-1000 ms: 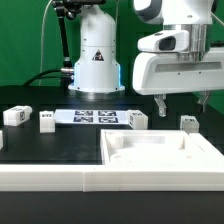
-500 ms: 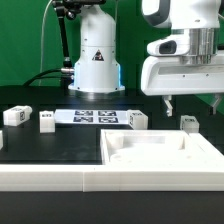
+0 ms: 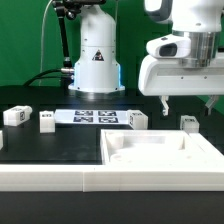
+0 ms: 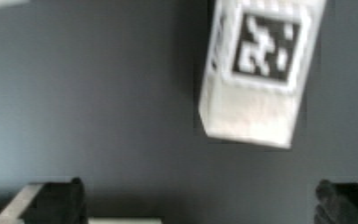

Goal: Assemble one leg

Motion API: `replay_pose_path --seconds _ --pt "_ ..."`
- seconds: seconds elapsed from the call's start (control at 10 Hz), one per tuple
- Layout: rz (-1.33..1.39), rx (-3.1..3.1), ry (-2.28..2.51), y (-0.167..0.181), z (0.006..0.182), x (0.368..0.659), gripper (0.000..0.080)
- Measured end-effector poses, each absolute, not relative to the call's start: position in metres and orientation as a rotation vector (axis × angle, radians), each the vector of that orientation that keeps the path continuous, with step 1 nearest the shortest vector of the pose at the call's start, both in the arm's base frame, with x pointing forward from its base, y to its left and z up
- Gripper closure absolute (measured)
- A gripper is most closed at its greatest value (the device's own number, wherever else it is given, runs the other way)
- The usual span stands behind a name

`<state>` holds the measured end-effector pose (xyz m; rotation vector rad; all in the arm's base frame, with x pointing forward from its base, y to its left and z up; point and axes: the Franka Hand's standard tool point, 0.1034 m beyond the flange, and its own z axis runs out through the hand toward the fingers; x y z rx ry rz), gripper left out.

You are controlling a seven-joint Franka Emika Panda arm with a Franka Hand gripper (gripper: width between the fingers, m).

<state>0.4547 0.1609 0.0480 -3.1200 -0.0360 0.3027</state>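
The two-finger gripper (image 3: 187,104) hangs wide open with nothing in it. The small white plastic block-shaped leg with a black-and-white tag (image 3: 188,123) sits on the dark table (image 3: 40,145) right below, just behind the big flat white tabletop piece (image 3: 160,152). In the wrist view the leg (image 4: 256,75) is clear of both fingers (image 4: 48,197) - no contact.

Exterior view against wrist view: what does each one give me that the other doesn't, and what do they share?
Only the exterior view shows the wider layout: the marker board, the tabletop, the arm's base and legs further off, such as the leftmost leg. Only the wrist view shows one leg's tag close up. Both show the gripper open and empty. The wrist view's leg is probably the one nearest the gripper.
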Motion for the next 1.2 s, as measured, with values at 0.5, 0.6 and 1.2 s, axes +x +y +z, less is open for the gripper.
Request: replay_pose_path --seconds 0.5,0.6,1.2 --pt "0.793 -3.066 -0.020 0.163 0.049 0.455 0.0151" --pt "0.897 -3.045 -0.016 0.163 0.047 0.456 0.0151" --pt "1.223 -2.960 0.031 0.173 0.019 0.452 0.0151"
